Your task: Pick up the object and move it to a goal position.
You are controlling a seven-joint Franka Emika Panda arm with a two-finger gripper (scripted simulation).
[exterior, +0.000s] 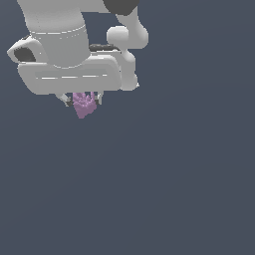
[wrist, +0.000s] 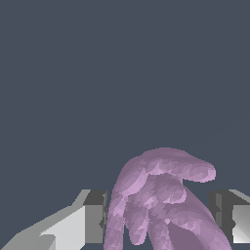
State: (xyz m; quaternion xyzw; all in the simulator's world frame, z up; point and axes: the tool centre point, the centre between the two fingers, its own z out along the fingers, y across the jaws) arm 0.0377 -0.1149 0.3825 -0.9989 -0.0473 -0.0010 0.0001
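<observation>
Exterior view: gripper [exterior: 83, 99] hangs from the white arm w/ the pink-purple object [exterior: 83, 104] between its fingers, jaws clamped on it, so it's held for carrying to the goal. Wrist view shows the object [wrist: 161, 200] filling the gap between both pads; no table edge or corner visible, so can't place it on the table.

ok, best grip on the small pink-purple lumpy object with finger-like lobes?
Across its thick base, from above, as the white pincer appears to have it now: a finger on each flank of the pink-purple lumpy object. The lobed end fans out unevenly and offers no flat faces; the base looks more compact. Contact itself isn't clearly visible.
</observation>
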